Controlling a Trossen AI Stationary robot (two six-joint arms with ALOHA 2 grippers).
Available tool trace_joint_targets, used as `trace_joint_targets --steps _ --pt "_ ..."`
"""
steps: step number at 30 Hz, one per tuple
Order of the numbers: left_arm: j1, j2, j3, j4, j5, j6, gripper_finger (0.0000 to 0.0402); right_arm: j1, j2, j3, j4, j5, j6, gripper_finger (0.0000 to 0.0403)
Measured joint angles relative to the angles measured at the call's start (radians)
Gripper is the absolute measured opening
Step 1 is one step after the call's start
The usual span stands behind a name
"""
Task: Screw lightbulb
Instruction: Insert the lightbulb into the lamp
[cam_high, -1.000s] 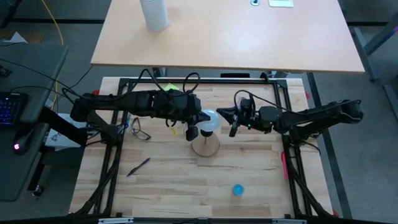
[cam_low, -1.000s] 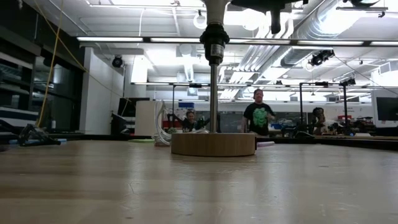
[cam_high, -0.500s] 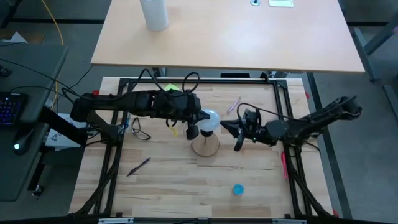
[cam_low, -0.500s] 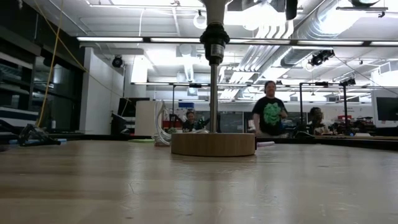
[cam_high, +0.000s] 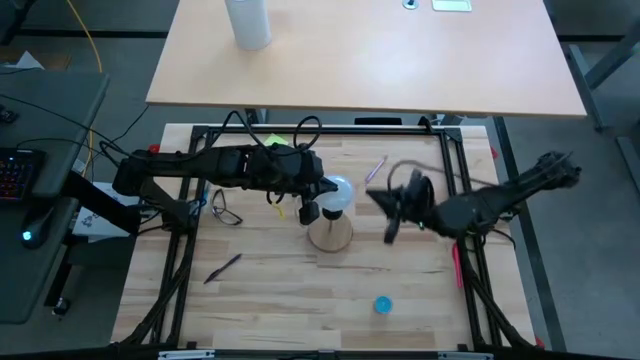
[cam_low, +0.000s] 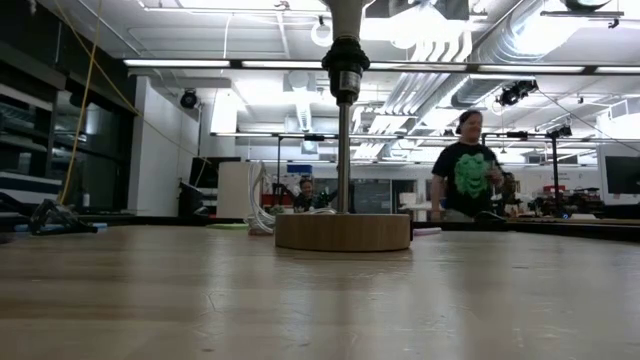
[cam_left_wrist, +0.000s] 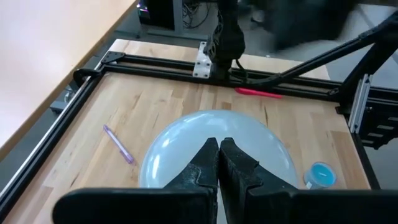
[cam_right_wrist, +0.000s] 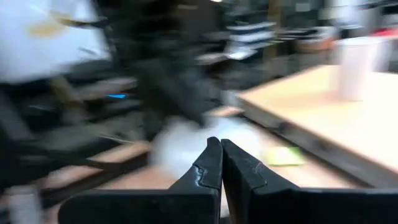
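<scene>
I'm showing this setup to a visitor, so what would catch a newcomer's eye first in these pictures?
First the lightbulb, a white globe at mid-table atop the lamp stand's round wooden base. The left gripper sits right beside it, fingers shut, while the right gripper is blurred off to the bulb's right, apart from it, fingers shut. In the low view, a person in a green-printed shirt stands in the room behind.

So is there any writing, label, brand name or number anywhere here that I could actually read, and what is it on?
None can be read.
The lightbulb: plain white, no marking shows.
The wooden base: bare, no label.
The tall white cylinder on the far table: no print visible.
The person's dark shirt: a green design, too small to make out any words.
The screens in the room behind: too small to read.
</scene>
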Motion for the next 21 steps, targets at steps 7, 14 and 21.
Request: trace_joint_targets --steps 7,14,21 --pt "-0.001 0.0 0.0 0.007 0.002 0.002 0.0 -0.246 0.01 0.017 -0.179 -0.245 0.077 0.0" --pt "-0.005 0.0 -0.001 0.01 0.003 0.002 0.0 -0.418 0.046 -0.048 0.024 -0.524 -0.063 0.0" --pt "-0.008 0.0 -0.001 0.019 0.003 -0.001 0.0 -0.472 0.092 -0.05 0.143 -0.67 -0.093 0.0"
